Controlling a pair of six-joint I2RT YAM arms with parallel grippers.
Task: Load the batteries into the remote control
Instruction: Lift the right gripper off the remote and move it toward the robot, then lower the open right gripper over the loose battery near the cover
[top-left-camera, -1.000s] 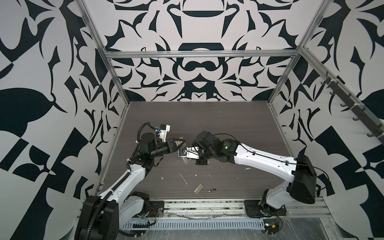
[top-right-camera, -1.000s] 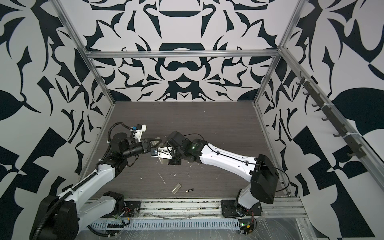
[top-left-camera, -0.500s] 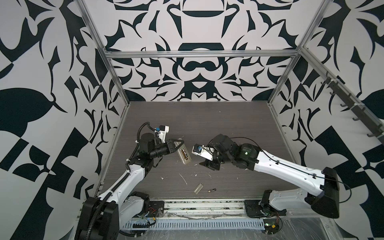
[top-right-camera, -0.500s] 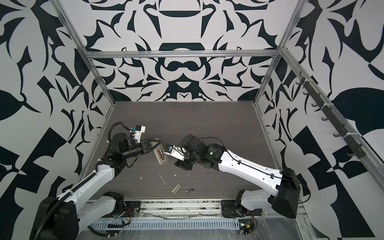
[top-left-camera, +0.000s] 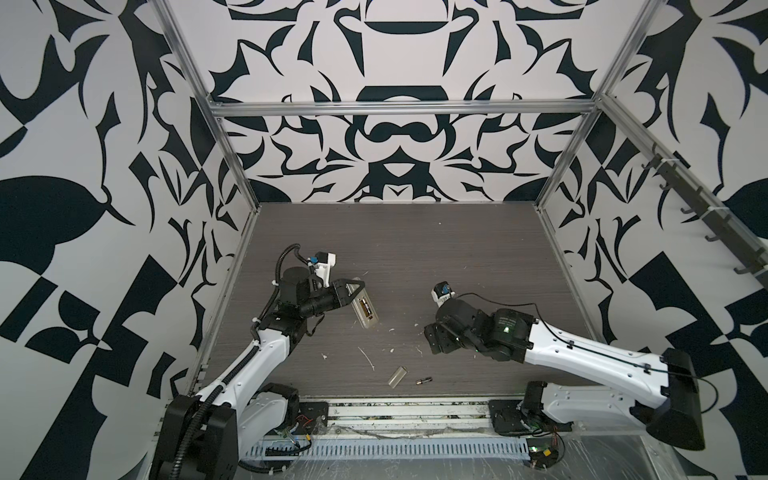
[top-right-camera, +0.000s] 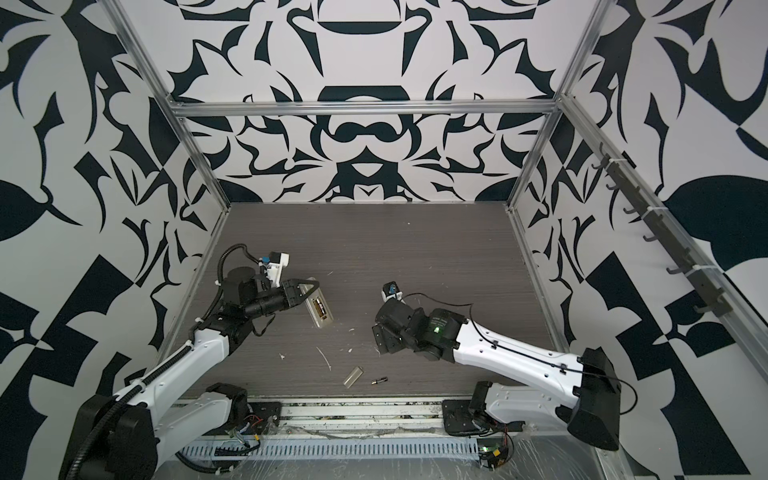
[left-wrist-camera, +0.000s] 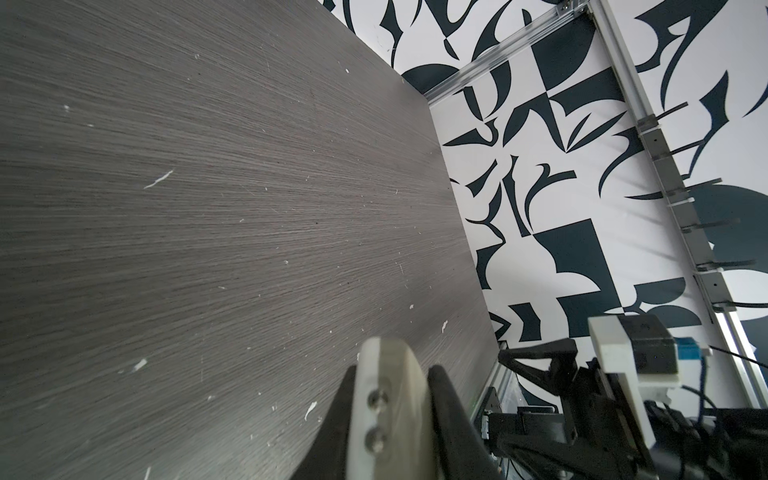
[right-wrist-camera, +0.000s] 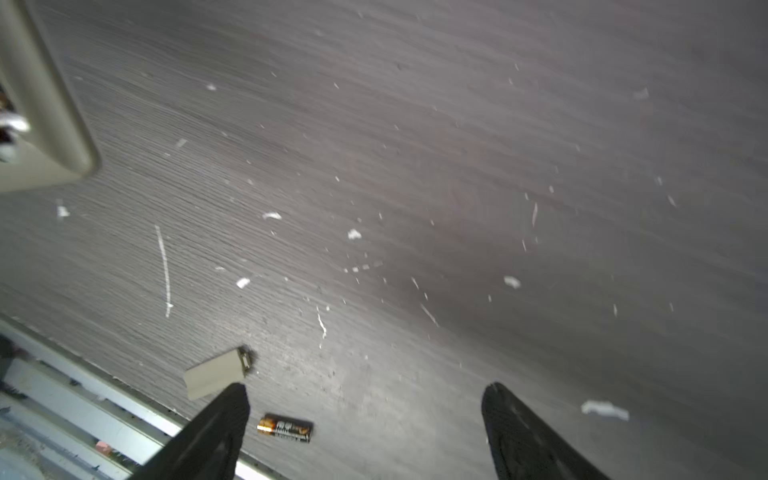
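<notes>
My left gripper (top-left-camera: 354, 287) is shut on the far end of the remote control (top-left-camera: 365, 311), which hangs tilted above the table with its beige back up. In the open recess lies a dark, gold-banded shape that looks like a battery (top-left-camera: 365, 308). In the left wrist view the remote's end (left-wrist-camera: 388, 374) sits clamped between the fingers. Another battery (top-left-camera: 424, 379) lies loose near the front edge, seen also in the right wrist view as the battery (right-wrist-camera: 285, 428). My right gripper (top-left-camera: 431, 338) hangs open and empty to the right of the remote; its fingertips (right-wrist-camera: 235, 409) frame the loose battery in the right wrist view.
A small beige cover (top-left-camera: 397, 376) lies flat just left of the loose battery; it also shows in the right wrist view as the cover (right-wrist-camera: 216, 372). White scraps (top-left-camera: 368, 359) litter the dark table (top-left-camera: 415, 249). The metal front rail (right-wrist-camera: 95, 386) runs close in front of cover and battery.
My right gripper has left the remote, drawn back to the right and toward the front, and its jaws have gone from shut to wide open. The left gripper keeps the remote in place.
</notes>
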